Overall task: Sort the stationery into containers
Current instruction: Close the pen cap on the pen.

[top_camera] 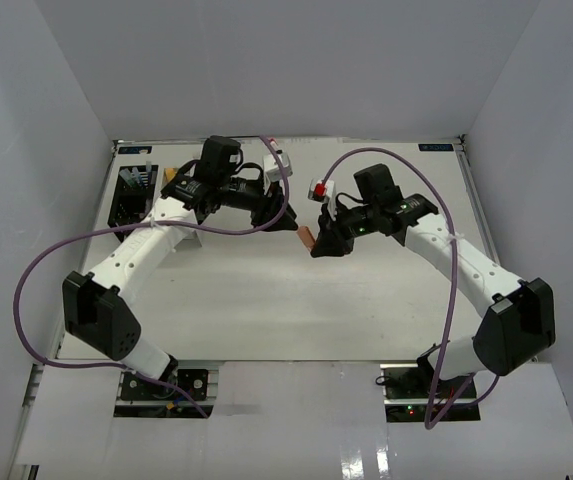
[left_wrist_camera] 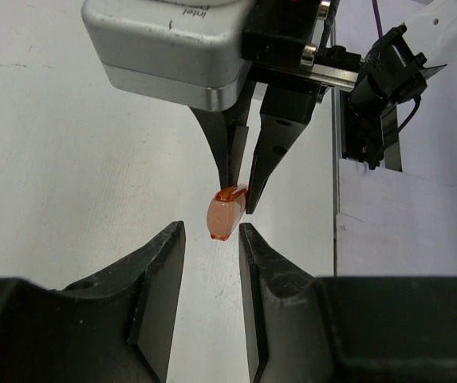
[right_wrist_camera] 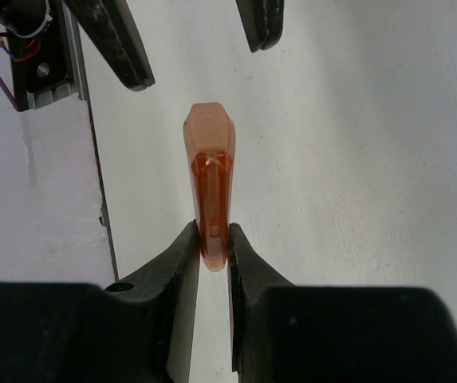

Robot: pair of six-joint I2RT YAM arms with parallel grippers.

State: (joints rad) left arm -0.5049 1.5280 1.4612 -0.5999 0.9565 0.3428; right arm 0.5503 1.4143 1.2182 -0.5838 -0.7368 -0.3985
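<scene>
Your right claw (right_wrist_camera: 212,235) is clamped tight on the orange marker (right_wrist_camera: 210,159). It pinches the marker near one end. The rest of the marker sticks straight out past the claw tips.

You hold the marker up in the air, above the middle of the white table (top_camera: 266,310). It does not touch the table.

Your left claw (left_wrist_camera: 210,235) points at the marker from the other side. Its two fingers (left_wrist_camera: 160,271) are apart, with a gap between them. The free end of the marker sits right in front of that gap. In the right wrist view, the left fingers look like they are just past the marker's tip and not touching it. So only your right claw has the marker.

From the top view, the two claws meet nose to nose, with the marker (top_camera: 306,238) between them.

The black container (top_camera: 134,190) stands at the far left side of the table, well apart from the marker. A white boxy thing (top_camera: 276,165) shows just behind your left arm, but it is partly hidden.
</scene>
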